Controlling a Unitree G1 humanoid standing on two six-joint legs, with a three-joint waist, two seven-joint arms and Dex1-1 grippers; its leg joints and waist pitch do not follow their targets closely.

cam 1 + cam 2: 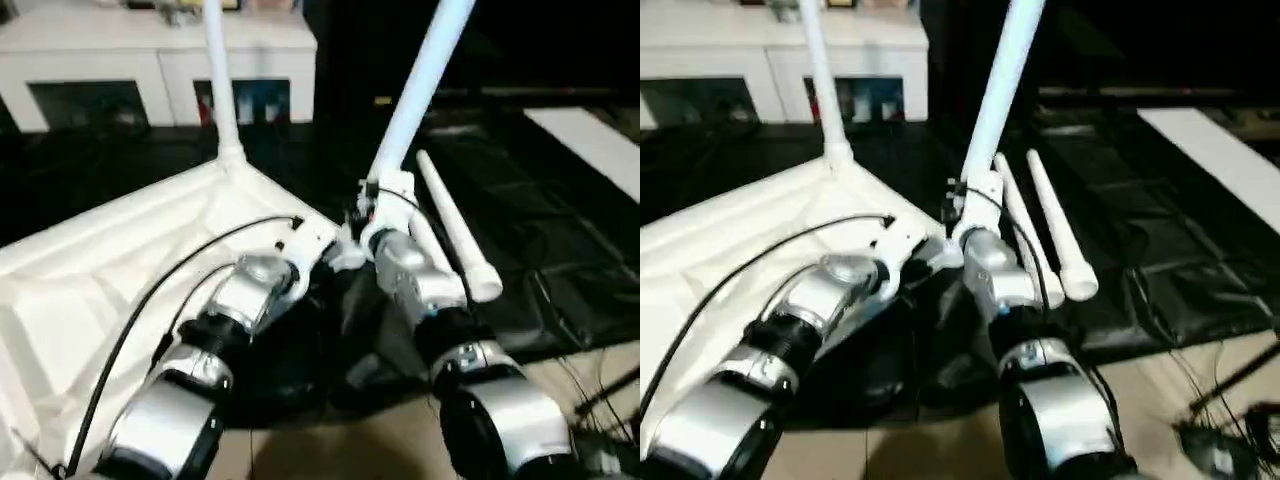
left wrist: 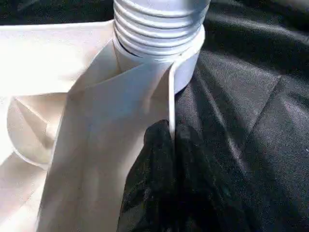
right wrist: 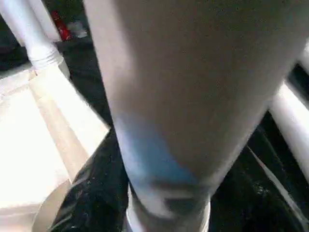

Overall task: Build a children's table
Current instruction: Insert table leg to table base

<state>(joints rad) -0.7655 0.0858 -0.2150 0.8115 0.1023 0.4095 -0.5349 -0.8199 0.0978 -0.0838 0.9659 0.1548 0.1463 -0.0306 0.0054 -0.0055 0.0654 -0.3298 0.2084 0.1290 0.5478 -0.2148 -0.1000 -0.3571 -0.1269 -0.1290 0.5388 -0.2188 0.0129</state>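
Right claw (image 1: 372, 205) grasping tilted leg (image 1: 425, 75) rising up-right from corner socket, left claw (image 2: 169, 145) clenched on tabletop (image 1: 90, 270) rim

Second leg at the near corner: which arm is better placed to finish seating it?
Probably right. The right gripper sits at the base of the second leg above the corner socket, while the left gripper is pinched shut on the table top edge, steadying it.

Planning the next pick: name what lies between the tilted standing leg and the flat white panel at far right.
Two loose legs, one beside another, on black cloth; right eye view.
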